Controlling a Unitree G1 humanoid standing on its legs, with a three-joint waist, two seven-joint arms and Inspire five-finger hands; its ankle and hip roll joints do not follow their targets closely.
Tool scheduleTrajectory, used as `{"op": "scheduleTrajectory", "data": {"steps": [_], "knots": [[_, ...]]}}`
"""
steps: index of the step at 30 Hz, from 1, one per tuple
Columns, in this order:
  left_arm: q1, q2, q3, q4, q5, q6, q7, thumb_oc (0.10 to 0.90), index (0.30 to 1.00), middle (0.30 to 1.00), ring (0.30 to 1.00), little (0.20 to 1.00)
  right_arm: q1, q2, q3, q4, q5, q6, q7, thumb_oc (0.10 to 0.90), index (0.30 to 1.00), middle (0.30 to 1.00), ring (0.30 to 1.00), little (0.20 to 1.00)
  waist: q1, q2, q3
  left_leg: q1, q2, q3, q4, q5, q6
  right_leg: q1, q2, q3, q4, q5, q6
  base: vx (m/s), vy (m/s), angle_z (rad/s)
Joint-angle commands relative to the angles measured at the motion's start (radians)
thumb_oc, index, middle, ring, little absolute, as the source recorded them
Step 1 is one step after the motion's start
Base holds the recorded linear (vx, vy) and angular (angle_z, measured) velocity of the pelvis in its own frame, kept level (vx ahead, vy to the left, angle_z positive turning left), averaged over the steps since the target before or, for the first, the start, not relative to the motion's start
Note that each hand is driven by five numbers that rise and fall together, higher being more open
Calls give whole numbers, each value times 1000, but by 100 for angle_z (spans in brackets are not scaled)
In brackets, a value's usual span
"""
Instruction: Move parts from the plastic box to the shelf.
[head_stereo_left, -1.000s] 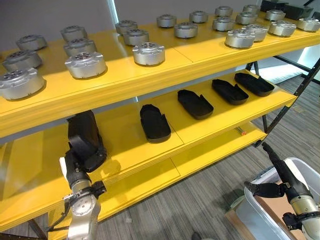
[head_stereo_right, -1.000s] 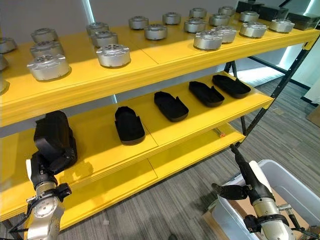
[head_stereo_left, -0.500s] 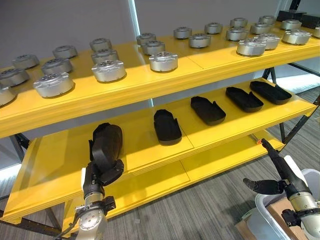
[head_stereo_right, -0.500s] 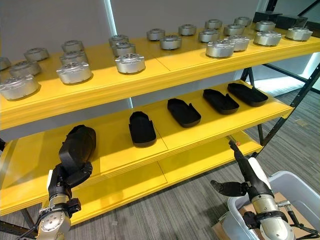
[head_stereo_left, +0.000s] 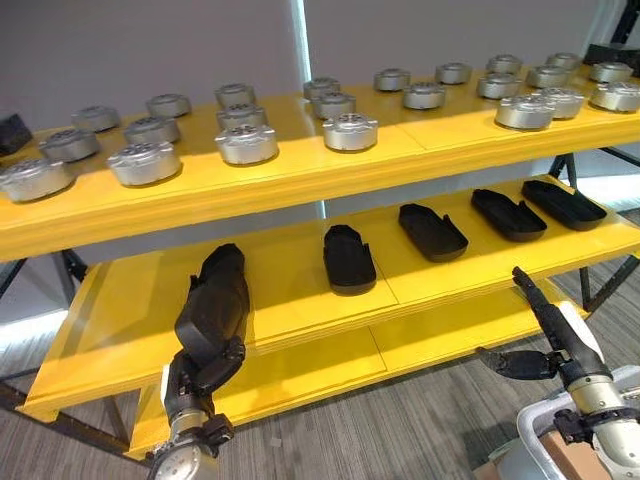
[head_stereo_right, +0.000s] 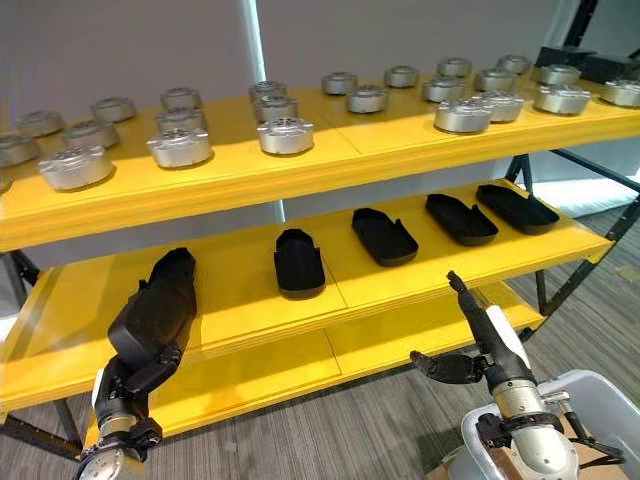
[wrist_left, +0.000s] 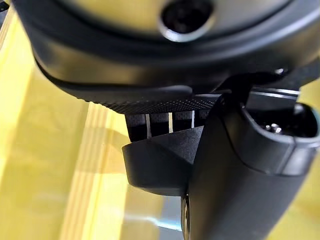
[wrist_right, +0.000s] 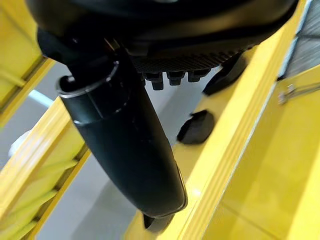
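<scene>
My left hand (head_stereo_left: 196, 378) is shut on the lower end of a long black moulded part (head_stereo_left: 216, 305). The part tilts up and away over the front left of the yellow middle shelf (head_stereo_left: 120, 310); I cannot tell whether it touches the shelf. Several like black parts lie in a row on that shelf, the nearest (head_stereo_left: 349, 260) just right of the held one. My right hand (head_stereo_left: 545, 335) hangs open in front of the bottom shelf, fingers straight and thumb out, holding nothing. The plastic box (head_stereo_right: 598, 400) sits at the lower right, under that hand.
The top shelf (head_stereo_left: 300, 170) carries several round silver metal parts, such as one (head_stereo_left: 246, 144) near its front edge. The bottom shelf (head_stereo_left: 440, 325) is bare yellow board. Grey carpet (head_stereo_left: 420, 420) lies in front. Dark frame legs (head_stereo_right: 560, 275) stand at the shelf's right end.
The camera has swung, so the whole shelf sits further right. My left hand has carried the black part further in over the middle shelf. The right hand stays open by the box.
</scene>
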Motion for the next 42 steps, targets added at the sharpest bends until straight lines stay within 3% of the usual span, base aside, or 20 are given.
{"op": "scheduleTrajectory", "data": {"steps": [1,5,7,8,9,10,15,18,23,25,34,40,42], "knots": [[-146,88,98,-196,-25,-202,-22,400,300,300,300,300,-132,1,-61,-95,25,-117,-70,900,1000,1000,1000,1000,-37,-37,-12,117,168,92,170,11,8,-73,2,58,-14,37,55,-107,207,12],[-195,106,75,-219,-46,-214,6,400,300,300,300,300,-135,5,-65,-100,0,-120,-126,900,1000,1000,1000,1000,-73,7,-9,121,307,142,61,210,-52,-176,-38,30,95,1,79,-126,250,36],[-240,132,53,-226,-31,-219,16,400,300,300,300,300,-131,2,-77,-105,-1,-124,-152,900,1000,1000,1000,1000,-89,19,6,105,332,161,3,268,-81,-225,-59,16,152,-13,84,-115,190,53],[-244,132,51,-224,-30,-220,17,400,300,300,300,300,-132,2,-78,-105,-1,-125,-153,900,1000,1000,1000,1000,-91,17,7,109,328,159,-6,272,-83,-230,-65,15,168,-27,86,-66,262,61],[-289,145,23,-238,-34,-223,17,400,300,300,300,300,-129,-3,-91,-107,-4,-126,-178,900,1000,1000,1000,1000,-105,25,27,70,339,188,-21,261,-114,-251,-88,14,206,-32,101,-8,248,68],[-313,148,9,-236,-39,-227,19,400,300,300,300,300,-128,-4,-100,-108,-5,-128,-191,900,1000,1000,1000,1000,-111,27,38,49,338,198,-21,244,-122,-262,-108,11,236,-40,107,-19,254,75],[-339,180,-11,-234,-31,-239,26,400,300,300,300,300,-138,-11,-97,-110,-12,-131,-215,900,1000,1000,1000,1000,-112,35,56,37,325,190,-21,179,-114,-281,-140,41,246,-10,135,28,214,42],[-369,204,-29,-237,-14,-250,38,400,300,300,300,300,-136,15,-95,-122,-17,-133,-236,900,1000,1000,1000,1000,-113,20,64,27,277,209,-4,114,-99,-205,-197,37,160,40,171,180,244,16],[-397,224,-33,-234,1,-254,66,400,300,300,300,300,-149,25,-77,-123,-22,-128,-251,900,1000,1000,1000,1000,-103,-4,72,12,228,221,44,67,-85,-127,-249,15,50,103,196,114,146,10],[-416,236,-38,-237,7,-257,82,400,300,300,300,300,-162,28,-61,-124,-23,-127,-259,900,1000,1000,1000,1000,-93,-26,65,-4,209,233,76,40,-78,-94,-271,5,-11,160,214,151,158,3],[-417,244,-30,-251,35,-252,113,400,300,300,300,300,-190,25,-21,-130,-18,-123,-253,900,1000,1000,1000,1000,-66,-78,11,39,181,279,37,13,-61,-66,-281,-2,-100,255,237,90,59,-3],[-386,240,-13,-267,53,-250,117,400,300,300,300,300,-188,30,-7,-136,1,-126,-236,900,1000,1000,1000,1000,-57,-99,-4,74,188,303,28,0,-58,-63,-261,17,-109,256,237,53,-9,-16],[-398,249,-8,-268,50,-252,125,400,300,300,300,300,-200,35,-3,-135,17,-127,-240,900,1000,1000,1000,1000,-52,-112,3,48,210,293,97,-22,-63,-64,-255,21,-98,248,237,47,-68,-7]]}}
